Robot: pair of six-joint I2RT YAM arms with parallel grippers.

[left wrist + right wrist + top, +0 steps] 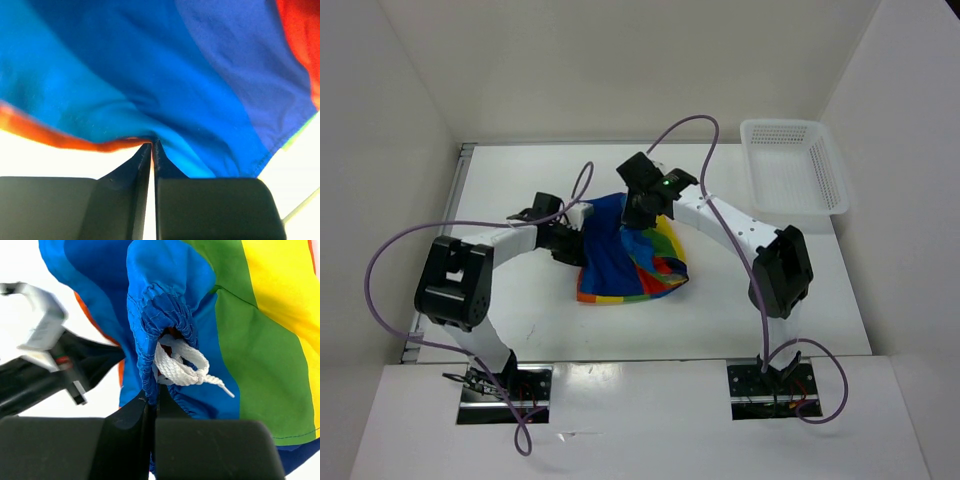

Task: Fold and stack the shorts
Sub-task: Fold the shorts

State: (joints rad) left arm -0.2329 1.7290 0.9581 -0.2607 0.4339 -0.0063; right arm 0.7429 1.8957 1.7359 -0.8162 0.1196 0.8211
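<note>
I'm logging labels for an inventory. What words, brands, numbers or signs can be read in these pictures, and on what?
No text can be read in any view.
Shorts: only plain coloured stripes, with no tag or print in view.
Basket: bare white mesh with no label.
Right arm: a green light, but no lettering that can be made out.

No writing, label, brand name or number can be read in any of the views. The only sign-like mark is a small green indicator light (666, 183). It glows on the black plastic wrist housing (642, 172) at the far edge of the rainbow-striped thin fabric shorts (610, 250).
</note>
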